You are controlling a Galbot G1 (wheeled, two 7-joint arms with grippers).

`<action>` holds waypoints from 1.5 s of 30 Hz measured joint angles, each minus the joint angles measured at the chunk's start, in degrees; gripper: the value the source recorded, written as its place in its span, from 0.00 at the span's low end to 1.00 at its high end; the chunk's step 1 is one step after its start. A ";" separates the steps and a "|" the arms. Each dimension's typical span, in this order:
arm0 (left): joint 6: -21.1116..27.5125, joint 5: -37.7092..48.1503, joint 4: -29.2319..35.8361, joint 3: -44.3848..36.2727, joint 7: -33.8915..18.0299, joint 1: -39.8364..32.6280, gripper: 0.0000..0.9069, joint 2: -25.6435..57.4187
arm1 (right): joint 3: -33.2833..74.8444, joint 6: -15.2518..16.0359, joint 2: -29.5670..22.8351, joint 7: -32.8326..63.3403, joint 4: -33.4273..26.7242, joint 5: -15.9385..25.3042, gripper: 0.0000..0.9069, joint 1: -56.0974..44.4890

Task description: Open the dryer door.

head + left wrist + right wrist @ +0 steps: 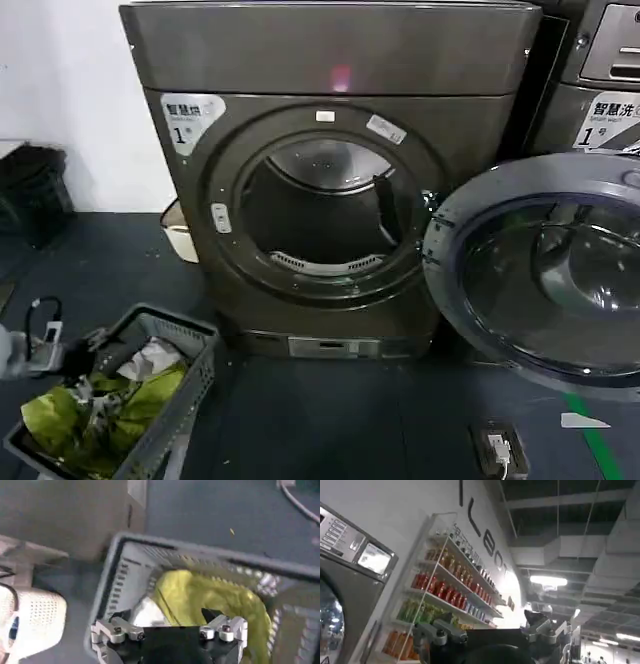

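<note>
The dryer door stands swung wide open to the right of the dryer. Its grey inner side and dark glass face me. The round drum opening is uncovered, with the metal drum showing inside. My left gripper hangs low at the left, over a grey laundry basket. In the left wrist view that gripper is open and holds nothing, above yellow-green cloth in the basket. My right gripper is open and empty, tilted up toward the ceiling and away from the door.
A neighbouring machine stands behind the open door. A white tub sits by the dryer's left side and a black bag at the far left. A plug box and green floor tape lie in front. Bottle shelves line the wall.
</note>
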State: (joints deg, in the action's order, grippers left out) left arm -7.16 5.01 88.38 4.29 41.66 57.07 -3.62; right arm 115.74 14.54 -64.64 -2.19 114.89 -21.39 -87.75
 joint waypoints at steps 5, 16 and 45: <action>-0.81 -3.03 -1.98 -1.08 -0.10 0.63 1.00 0.01 | 0.67 0.15 0.11 -0.50 -0.20 0.02 1.00 -0.45; -0.17 -4.52 -2.11 -1.26 2.29 -0.26 1.00 1.12 | 0.64 0.34 -0.19 -1.14 -0.09 0.35 1.00 -0.52; -2.86 -7.79 -2.57 -1.21 6.65 -1.14 1.00 3.52 | 0.88 0.17 -0.78 -2.03 0.18 0.52 1.00 -1.04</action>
State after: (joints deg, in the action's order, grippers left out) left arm -10.01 -2.77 85.80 3.08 48.31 55.93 -0.10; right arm 116.62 14.70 -65.42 -4.22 115.07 -20.87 -88.79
